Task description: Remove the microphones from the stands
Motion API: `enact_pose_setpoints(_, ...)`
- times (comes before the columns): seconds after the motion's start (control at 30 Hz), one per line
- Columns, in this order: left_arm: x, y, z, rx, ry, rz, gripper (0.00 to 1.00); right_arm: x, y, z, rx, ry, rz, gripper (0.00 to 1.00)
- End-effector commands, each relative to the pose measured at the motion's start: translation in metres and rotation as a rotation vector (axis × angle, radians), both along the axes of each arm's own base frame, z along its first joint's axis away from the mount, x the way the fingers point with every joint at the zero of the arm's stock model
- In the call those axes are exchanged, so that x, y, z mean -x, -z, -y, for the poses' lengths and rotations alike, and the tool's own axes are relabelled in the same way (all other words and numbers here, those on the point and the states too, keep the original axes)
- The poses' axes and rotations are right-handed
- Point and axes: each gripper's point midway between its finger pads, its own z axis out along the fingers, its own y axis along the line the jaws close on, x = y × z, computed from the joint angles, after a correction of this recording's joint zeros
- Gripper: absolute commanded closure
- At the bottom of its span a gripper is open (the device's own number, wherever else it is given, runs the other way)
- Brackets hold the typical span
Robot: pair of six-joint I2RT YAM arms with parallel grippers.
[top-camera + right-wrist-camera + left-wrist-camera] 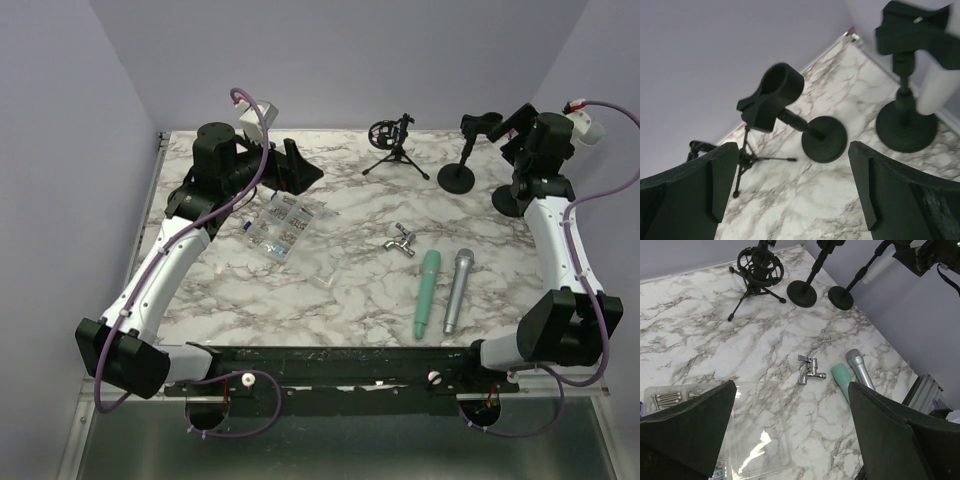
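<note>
1. The right gripper (792, 167) is closest in its wrist view. Its two dark fingers (695, 190) are spread wide, with nothing between them.
2. Just past it on the right, the stand (905, 127) rises from a round black base. Its clip grips the white microphone (935, 87), which slants down beside the pole and is blurred.
3. Left of that, a second stand (824, 139) tilts on its own round base and ends in a ring-shaped clip (772, 95).
4. Farther back, near the wall, a small tripod (745, 160) carries a shock mount (760, 265).
5. The left gripper (792, 407) is likewise spread wide and holds nothing. It hangs over a clear plastic box (755, 430) with screws (667, 399) and other small parts in several compartments.
6. Beyond the box, a metal tap fitting (810, 370) lies on the marble table (330, 290).
7. To its right, a green microphone (841, 376) and a grey microphone (859, 367) lie side by side, well apart from both stands.
</note>
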Motion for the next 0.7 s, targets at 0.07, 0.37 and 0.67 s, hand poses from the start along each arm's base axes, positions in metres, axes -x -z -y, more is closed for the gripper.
enact_pose_setpoints(0.07, 0.013, -0.021, 0.001, 0.048, 0.033, 0.044, 0.01, 0.036, 0.001, 0.058, 0.171, 0.296, -0.078, 0.0)
enact_pose_setpoints(0.37, 0.014, -0.021, 0.003, 0.059, 0.048, 0.037, 0.01, 0.038, 0.057, 0.083, 0.243, 0.435, -0.15, 0.02)
enact_pose_setpoints(0.67, 0.009, -0.017, 0.002, 0.063, 0.047, 0.019, 0.01, 0.025, 0.085, 0.106, 0.317, 0.548, -0.135, 0.23)
